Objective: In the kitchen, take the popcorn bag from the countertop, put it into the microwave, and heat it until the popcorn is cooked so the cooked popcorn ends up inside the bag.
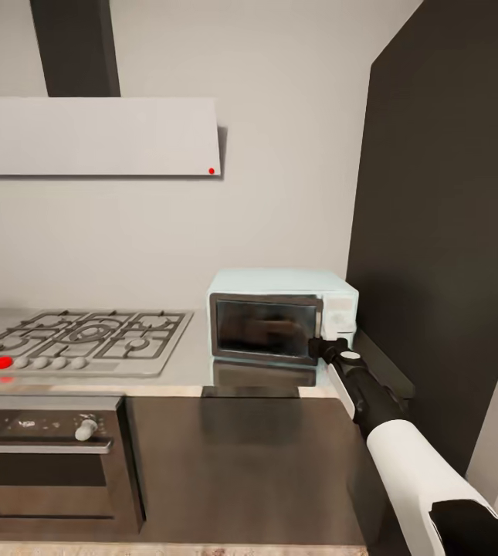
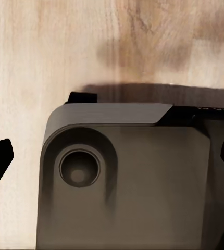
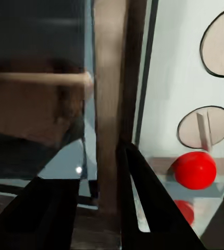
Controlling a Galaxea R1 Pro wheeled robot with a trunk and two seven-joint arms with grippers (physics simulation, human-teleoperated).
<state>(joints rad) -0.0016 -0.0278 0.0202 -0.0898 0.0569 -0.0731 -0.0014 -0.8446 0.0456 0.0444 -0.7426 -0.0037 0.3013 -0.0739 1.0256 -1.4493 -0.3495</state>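
The right end effector, fingers parted around the vertical handle bar of the pale mint-blue box microwave on the steel tabletop, could slip off, leaving the dark glass door shut.

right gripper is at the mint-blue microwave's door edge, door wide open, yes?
Not quite. The right gripper is at the pale mint-blue microwave by the door's edge, but the dark glass door is closed, flush with the front; the head view shows it.
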